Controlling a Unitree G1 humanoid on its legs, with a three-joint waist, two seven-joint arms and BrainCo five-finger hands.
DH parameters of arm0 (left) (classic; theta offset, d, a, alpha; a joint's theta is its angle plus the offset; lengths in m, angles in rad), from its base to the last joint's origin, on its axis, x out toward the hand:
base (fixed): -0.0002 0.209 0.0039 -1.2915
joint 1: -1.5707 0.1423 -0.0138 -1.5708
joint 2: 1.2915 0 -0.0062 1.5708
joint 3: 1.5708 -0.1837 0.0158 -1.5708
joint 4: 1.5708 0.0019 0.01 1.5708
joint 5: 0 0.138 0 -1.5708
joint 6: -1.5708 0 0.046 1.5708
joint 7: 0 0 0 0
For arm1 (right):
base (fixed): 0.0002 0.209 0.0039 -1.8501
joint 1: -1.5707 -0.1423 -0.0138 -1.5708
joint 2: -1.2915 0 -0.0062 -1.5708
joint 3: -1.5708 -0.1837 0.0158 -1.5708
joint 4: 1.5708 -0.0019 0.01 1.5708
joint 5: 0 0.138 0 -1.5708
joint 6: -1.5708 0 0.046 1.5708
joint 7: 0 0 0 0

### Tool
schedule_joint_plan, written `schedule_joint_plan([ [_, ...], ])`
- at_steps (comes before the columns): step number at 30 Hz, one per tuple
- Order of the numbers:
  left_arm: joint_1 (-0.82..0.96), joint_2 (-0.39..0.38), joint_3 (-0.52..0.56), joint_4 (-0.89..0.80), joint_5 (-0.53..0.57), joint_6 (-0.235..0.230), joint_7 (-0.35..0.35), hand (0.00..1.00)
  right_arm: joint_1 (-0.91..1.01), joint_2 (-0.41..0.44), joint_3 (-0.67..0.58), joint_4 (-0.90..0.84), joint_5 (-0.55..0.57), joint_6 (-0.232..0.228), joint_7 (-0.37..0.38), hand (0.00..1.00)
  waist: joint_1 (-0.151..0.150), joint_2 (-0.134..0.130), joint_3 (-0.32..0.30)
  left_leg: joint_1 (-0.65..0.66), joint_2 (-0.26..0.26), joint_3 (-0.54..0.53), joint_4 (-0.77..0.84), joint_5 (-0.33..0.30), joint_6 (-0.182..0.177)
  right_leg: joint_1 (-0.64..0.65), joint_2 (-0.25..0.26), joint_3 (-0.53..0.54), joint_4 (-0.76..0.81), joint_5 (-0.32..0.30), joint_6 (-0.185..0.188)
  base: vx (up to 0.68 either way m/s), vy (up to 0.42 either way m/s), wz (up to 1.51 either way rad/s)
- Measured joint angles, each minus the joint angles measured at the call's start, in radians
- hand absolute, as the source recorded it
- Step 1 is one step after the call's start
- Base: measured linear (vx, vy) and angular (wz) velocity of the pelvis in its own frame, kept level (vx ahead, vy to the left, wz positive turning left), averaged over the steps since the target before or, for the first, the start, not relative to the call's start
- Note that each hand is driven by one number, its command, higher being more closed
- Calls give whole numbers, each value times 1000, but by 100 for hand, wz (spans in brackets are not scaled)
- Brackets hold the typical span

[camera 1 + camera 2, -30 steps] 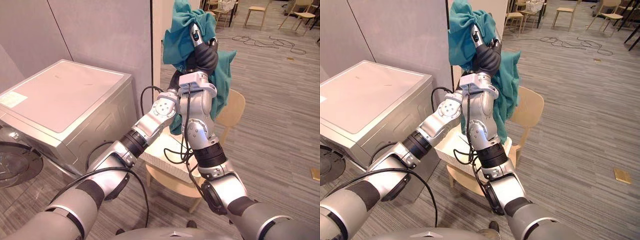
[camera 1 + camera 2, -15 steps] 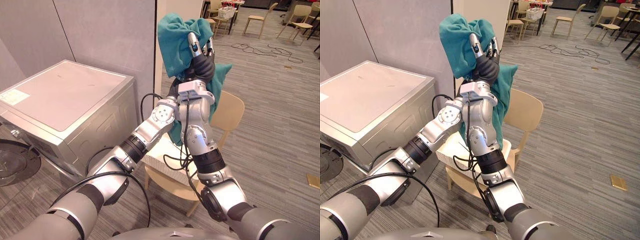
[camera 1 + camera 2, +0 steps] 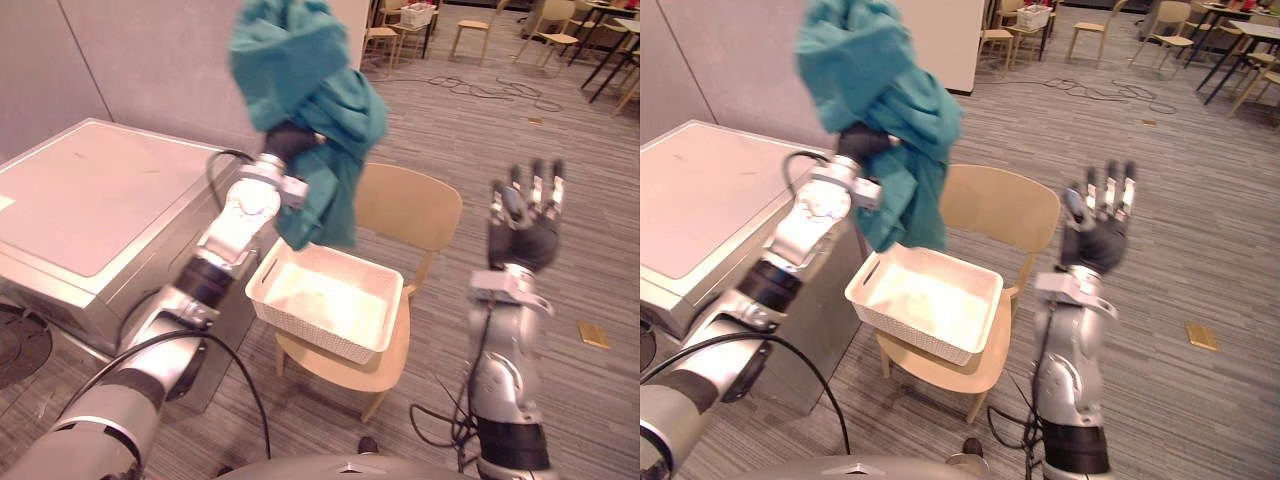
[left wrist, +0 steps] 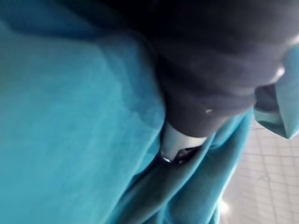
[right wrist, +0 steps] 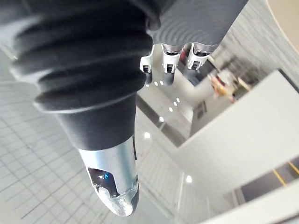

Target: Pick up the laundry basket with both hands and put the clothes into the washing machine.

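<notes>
A chair (image 3: 410, 210) bears the laundry basket (image 3: 320, 335). Teal clothes (image 3: 300, 60) drape our raised left hand (image 3: 290, 136), which grips them. Our right hand (image 3: 522, 230) is spread and empty.

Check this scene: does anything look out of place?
The teal cloth hangs bunched over the raised left hand, above the white basket, which sits empty on a chair. The right hand is up, open, holding nothing.

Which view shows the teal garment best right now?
Left eye view: nearly the whole teal garment hangs from the raised left hand above the white basket. The right eye view matches it. The left wrist view gives close-up folds; the right wrist view faces the ceiling.
</notes>
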Motion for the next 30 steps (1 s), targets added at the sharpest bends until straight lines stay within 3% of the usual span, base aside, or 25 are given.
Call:
schedule_joint_plan([
  [5, 167, 87, 263, -196, -4, -48, 15, 100, 117, 23, -136, 13, -26, 25, 16, 0, -1, 20, -13, 3, 0, 10, 0, -9, -8, -8, 0, 14, 5, -3, -3, -23, -1, -6],
  [13, 417, 84, 594, -440, -28, -142, 68, 100, 196, 119, -220, 144, -66, 44, 40, 0, 5, 39, -47, 13, 0, 9, 0, -8, -5, 1, 1, 13, 6, -6, -9, 0, 0, 0],
  [18, 619, -30, 802, -502, -84, -199, 74, 100, 270, 208, -237, 277, -66, 65, 82, 0, 12, 42, -66, 20, 1, -16, 0, -18, -11, 27, -1, -10, 7, -22, -3, -18, 1, 14],
  [21, 772, -124, 918, -510, -123, -217, 78, 100, 321, 227, -237, 406, -66, 97, 135, 0, 36, 44, -68, 21, 3, -20, 0, -23, -6, 30, 0, -15, 7, -25, -4, -24, 6, 7],
  [22, 876, -193, 958, -525, -137, -221, 77, 100, 347, 248, -236, 465, -66, 111, 167, 0, 51, 43, -68, 18, 4, -21, 0, -23, -6, 31, 0, -18, 8, -25, -4, -15, 6, 6],
  [25, 989, -272, 957, -537, -151, -226, 76, 100, 384, 274, -237, 531, -68, 118, 187, 0, 65, 42, -68, 18, 6, -30, 0, -22, -5, 39, -1, -37, 13, -32, -4, -1, 1, 16],
  [30, 1197, -384, 848, -472, -181, -227, 10, 100, 455, 299, -206, 703, -147, 142, 229, 0, 96, 26, -73, 36, 11, -47, 0, -24, -3, 69, -7, -72, 49, -68, 1, -16, 1, 18],
])
